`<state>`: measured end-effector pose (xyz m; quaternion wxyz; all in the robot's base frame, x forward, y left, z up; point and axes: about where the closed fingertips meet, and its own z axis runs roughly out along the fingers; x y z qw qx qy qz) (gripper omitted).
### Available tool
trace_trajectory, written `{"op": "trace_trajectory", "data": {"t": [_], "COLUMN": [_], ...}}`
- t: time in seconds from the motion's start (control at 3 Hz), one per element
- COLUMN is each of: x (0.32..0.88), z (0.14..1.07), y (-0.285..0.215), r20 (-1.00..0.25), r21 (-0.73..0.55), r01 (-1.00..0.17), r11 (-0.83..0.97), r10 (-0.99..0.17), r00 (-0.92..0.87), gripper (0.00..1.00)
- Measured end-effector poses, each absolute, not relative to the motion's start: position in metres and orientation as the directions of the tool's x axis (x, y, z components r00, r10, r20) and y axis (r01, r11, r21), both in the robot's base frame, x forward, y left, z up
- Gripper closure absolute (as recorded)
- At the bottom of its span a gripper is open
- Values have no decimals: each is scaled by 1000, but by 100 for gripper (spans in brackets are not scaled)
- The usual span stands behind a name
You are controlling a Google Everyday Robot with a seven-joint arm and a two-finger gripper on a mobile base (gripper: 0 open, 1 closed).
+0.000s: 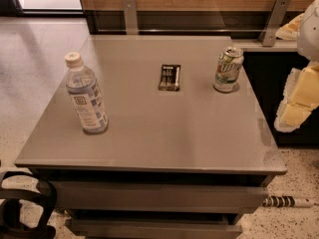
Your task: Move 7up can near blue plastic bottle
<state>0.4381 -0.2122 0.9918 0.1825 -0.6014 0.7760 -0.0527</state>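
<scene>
The 7up can stands upright near the back right of the grey table. It is green and white with a silver top. The blue plastic bottle stands upright at the left side of the table, with a white cap and a blue-and-white label. The two are far apart, roughly a table's width. My gripper, white and yellowish, hangs at the right edge of the view. It is beyond the table's right side, to the right of the can and apart from it. It holds nothing that I can see.
A small black packet lies flat at the table's middle back, between bottle and can. A wooden wall with metal brackets runs behind the table. Drawers sit below the front edge. A striped rod lies on the floor at right.
</scene>
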Motion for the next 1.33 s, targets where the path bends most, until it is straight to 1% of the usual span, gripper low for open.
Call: {"op": "trace_trajectory", "data": {"t": [0.67, 1.0, 1.33], "x": [441, 439, 440], "z": [994, 970, 943], "y": [-217, -239, -248], "r20": [-234, -368, -534], "r21": [-312, -274, -209], "r01": [-902, -842, -767], "r11": [297, 464, 607], "r10": [-945, -860, -728], "r00": [-230, -354, -431], "gripper": [0, 0, 0]}}
